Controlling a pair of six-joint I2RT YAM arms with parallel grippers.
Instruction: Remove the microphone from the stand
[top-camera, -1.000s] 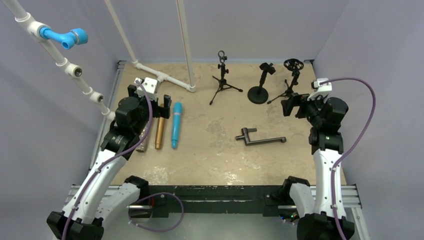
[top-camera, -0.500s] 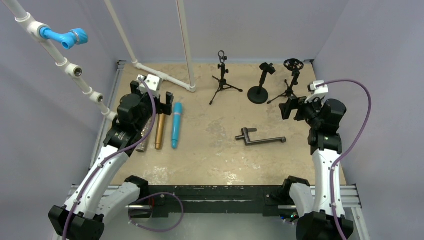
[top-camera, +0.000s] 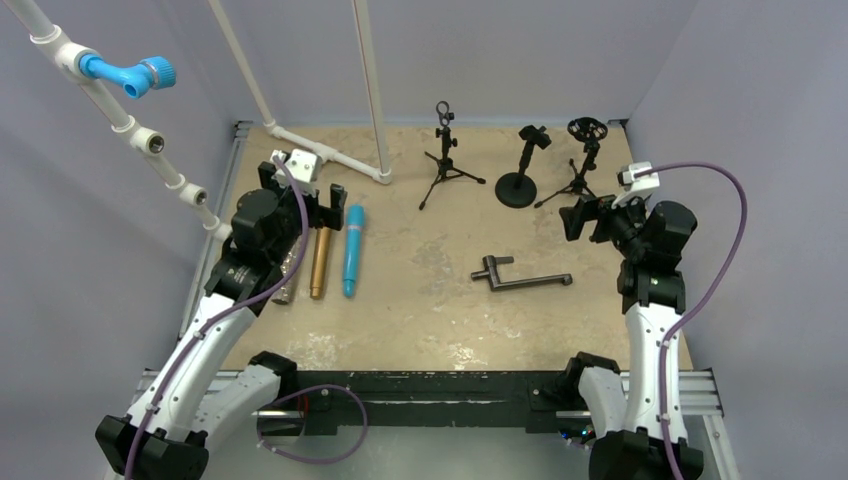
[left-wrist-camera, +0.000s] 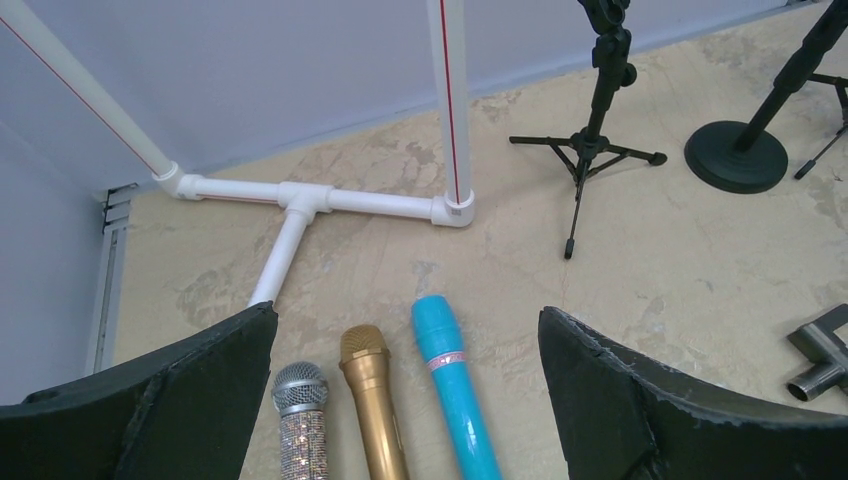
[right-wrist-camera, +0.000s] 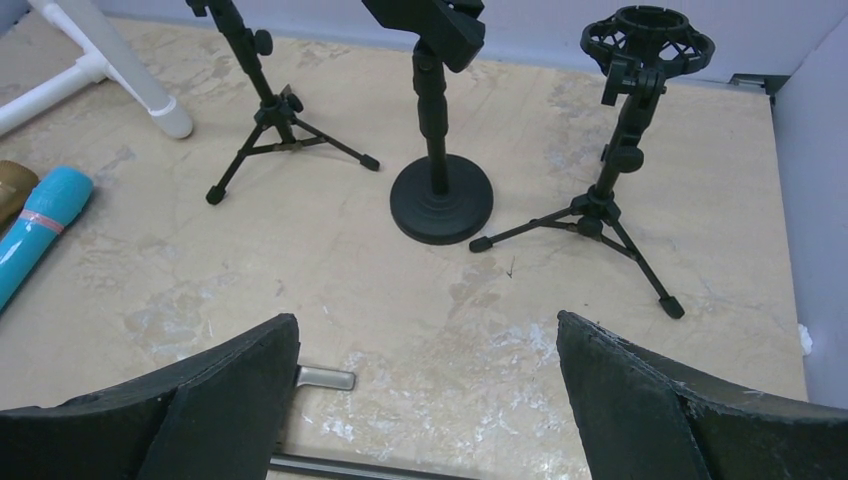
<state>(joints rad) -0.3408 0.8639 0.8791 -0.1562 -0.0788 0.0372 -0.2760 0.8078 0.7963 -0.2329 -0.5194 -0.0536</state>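
**Tabletop, beige, mottled (top-camera: 420, 300).**

- Microphones, three, lying flat side by side near the left edge, heads toward the far edge: silver glitter microphone (left-wrist-camera: 300, 400), gold microphone (left-wrist-camera: 370, 390), blue microphone (left-wrist-camera: 452, 385). None is on a stand.
- Stands, three, upright along the far edge: tripod stand with clip (right-wrist-camera: 262, 110), round-base stand (right-wrist-camera: 440, 190), tripod stand with ring mount (right-wrist-camera: 620, 160).
- Dark metal handle (top-camera: 515, 275), lying flat near the middle, toward the right.
- White pipe frame (left-wrist-camera: 330, 200), far left corner.
- Left pincer (left-wrist-camera: 405, 315): fingers spread wide, nothing held, over the microphones' heads.
- Right pincer (right-wrist-camera: 425, 320): fingers spread wide, nothing held, near the right edge, facing the stands.
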